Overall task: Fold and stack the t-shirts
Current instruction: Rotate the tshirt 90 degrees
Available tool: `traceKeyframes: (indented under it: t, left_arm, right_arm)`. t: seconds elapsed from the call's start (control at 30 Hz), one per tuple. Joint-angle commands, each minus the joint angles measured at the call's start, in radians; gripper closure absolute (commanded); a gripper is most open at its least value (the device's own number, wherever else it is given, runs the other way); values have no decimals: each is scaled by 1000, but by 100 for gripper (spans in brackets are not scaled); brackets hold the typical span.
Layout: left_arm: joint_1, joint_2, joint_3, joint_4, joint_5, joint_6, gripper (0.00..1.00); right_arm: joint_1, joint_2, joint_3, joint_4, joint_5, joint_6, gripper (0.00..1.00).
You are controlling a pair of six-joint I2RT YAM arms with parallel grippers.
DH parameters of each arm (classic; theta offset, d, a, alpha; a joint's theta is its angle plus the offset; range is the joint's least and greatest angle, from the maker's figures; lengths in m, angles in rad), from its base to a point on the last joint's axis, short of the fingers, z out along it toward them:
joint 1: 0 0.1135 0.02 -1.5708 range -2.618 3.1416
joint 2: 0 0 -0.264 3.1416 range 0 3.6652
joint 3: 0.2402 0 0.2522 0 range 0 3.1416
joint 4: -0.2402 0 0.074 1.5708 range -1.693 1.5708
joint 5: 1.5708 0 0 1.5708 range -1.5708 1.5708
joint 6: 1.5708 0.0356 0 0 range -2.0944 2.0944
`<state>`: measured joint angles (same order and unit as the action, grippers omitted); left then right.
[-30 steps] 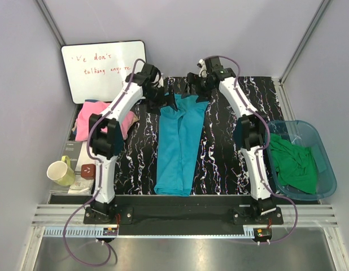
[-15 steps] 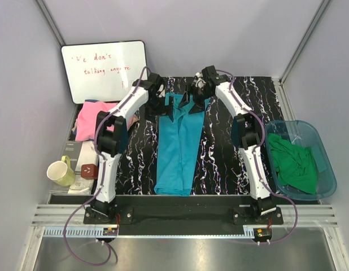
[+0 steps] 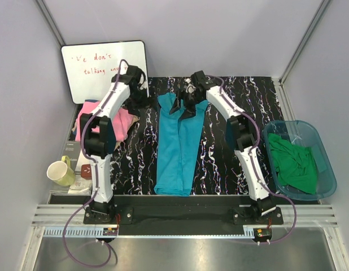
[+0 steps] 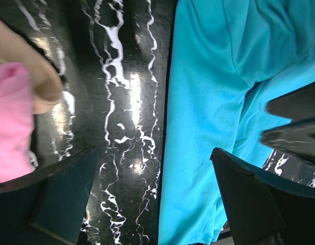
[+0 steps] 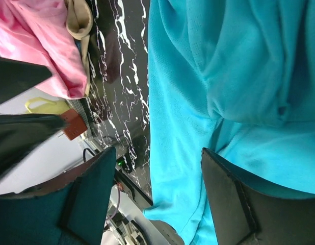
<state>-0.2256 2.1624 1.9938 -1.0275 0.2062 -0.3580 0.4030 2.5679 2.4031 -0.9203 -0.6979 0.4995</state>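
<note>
A teal-blue t-shirt (image 3: 177,147) lies folded into a long narrow strip down the middle of the black marbled table (image 3: 219,147). My right gripper (image 3: 183,106) hangs over the strip's far end, open, with teal cloth (image 5: 188,102) spread beneath its jaws (image 5: 158,150). My left gripper (image 3: 142,100) is open beside the strip's left edge, over bare table and teal cloth (image 4: 208,102), holding nothing (image 4: 153,153). A pink t-shirt (image 3: 98,121) with tan cloth (image 5: 78,20) under it lies at the table's left. Green t-shirts (image 3: 296,164) fill the tub.
A translucent blue tub (image 3: 327,169) stands at the right edge. A whiteboard (image 3: 104,68) leans at the back left. A yellow mug (image 3: 60,171) and small items sit at the front left, off the black mat.
The left arm has swung left, away from the teal shirt's far end toward the pink shirt. The right gripper has shifted left over the shirt's far end, and its jaws have narrowed somewhat.
</note>
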Motion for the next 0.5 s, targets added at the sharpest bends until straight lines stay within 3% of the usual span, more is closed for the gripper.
traceKeyframes:
  t: [0.0, 0.13, 0.27, 0.47]
  left_arm:
    - [22, -93, -13, 24, 36, 21, 1]
    - [35, -114, -30, 35, 64, 24, 1]
    - [48, -131, -58, 56, 96, 30, 1]
    - [58, -145, -111, 79, 121, 47, 1]
  right_arm:
    - [19, -20, -7, 41, 63, 33, 25]
    - [17, -38, -22, 60, 136, 46, 24]
    - [11, -81, -122, 218, 104, 120, 24]
    - [22, -287, -517, 569, 289, 100, 24]
